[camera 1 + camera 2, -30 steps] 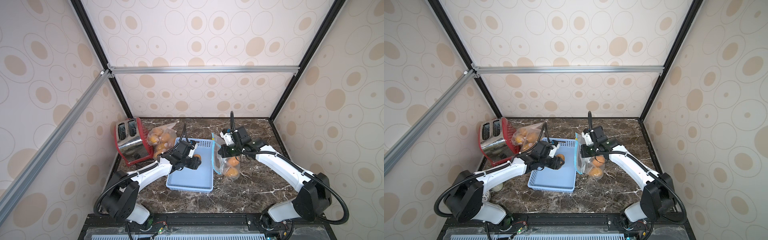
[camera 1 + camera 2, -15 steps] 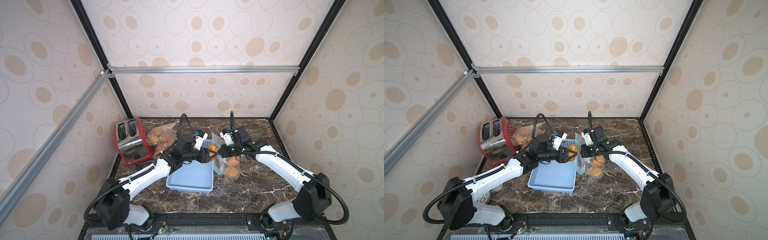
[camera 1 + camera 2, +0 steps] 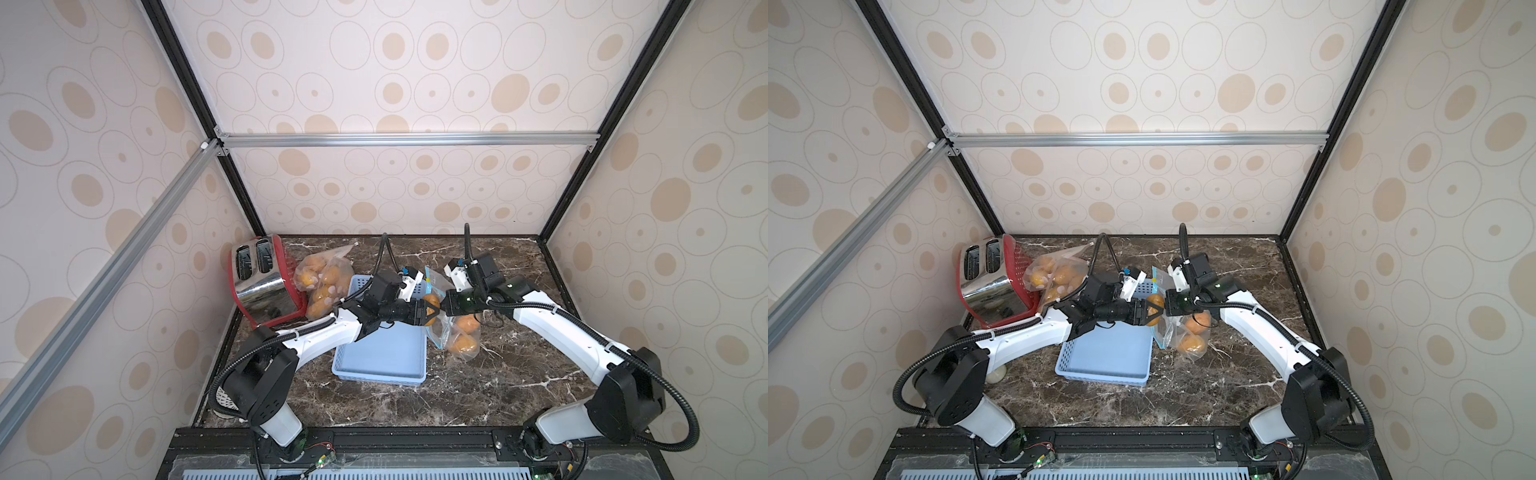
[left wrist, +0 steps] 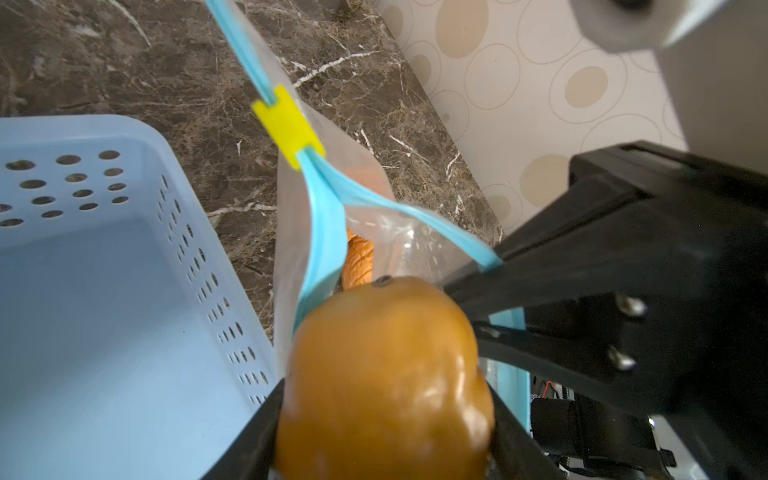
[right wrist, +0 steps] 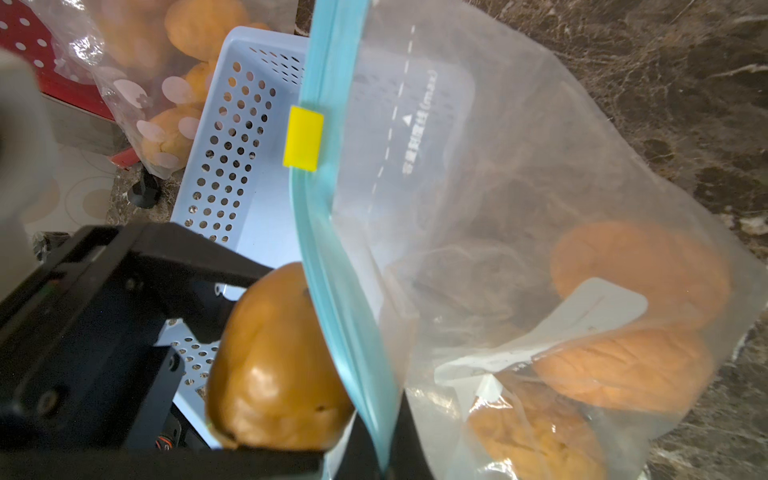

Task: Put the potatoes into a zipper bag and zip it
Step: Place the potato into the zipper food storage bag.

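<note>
My left gripper [image 3: 429,311] is shut on one orange-tan potato [image 4: 386,382], held right at the mouth of the clear zipper bag [image 3: 456,334]. In the right wrist view that potato [image 5: 278,365] presses against the bag's blue zip rim [image 5: 332,257], outside it. My right gripper [image 5: 384,461] is shut on that rim and holds the bag up. The yellow slider [image 4: 287,126] sits toward the far end, and the rim is parted below it. Inside the bag lie wrinkled potatoes [image 5: 636,266], seen in both top views [image 3: 1198,322].
The light blue perforated basket [image 3: 382,353] lies under my left arm with nothing in it. Left of it a red toaster [image 3: 262,282] stands against the left wall, and beside it lies a second clear bag of potatoes [image 3: 322,282]. Walls enclose the marble table.
My left arm has lifted the potato out of the basket and carried it right, up to the bag's mouth. The right gripper and bag have stayed put.
</note>
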